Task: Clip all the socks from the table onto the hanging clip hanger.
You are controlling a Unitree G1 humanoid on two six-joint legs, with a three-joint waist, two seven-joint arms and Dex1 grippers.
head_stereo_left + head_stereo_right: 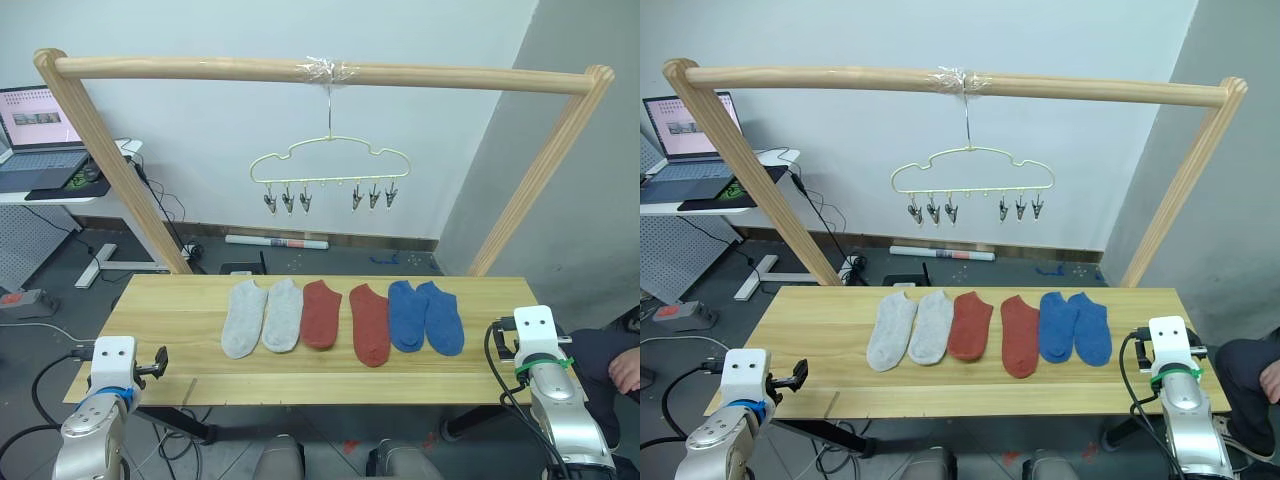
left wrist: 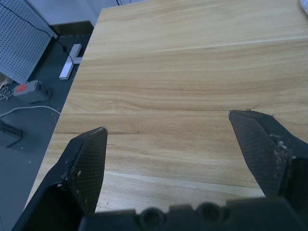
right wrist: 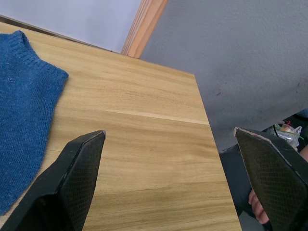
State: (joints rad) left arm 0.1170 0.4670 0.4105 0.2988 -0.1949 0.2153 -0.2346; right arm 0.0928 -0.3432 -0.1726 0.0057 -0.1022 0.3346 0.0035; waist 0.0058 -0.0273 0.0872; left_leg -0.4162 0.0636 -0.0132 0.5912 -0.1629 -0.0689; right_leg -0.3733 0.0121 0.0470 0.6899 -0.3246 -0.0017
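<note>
Both grippers are just parked at the near corners of the table. The left gripper has its two black fingers spread wide apart over bare wood with nothing between them, and the right gripper is the same deal, fingers wide apart over the table's far right end, with the edge of a blue sock just beside one finger.

The socks are lined up in a tidy row across the middle of the table, all lying flat, toes pointing toward the robot: two light grey socks on the left, two rust red socks in the middle, two blue socks on the right. Each pair sits touching or nearly touching.

Above and behind them, the clip hanger hangs by its hook from a thick wooden crossbar, taped in place. It's pale yellow wire, cloud-shaped, with three metal clips on each side of its bottom bar.

Off to the left, a laptop sits open on a side desk.
</note>
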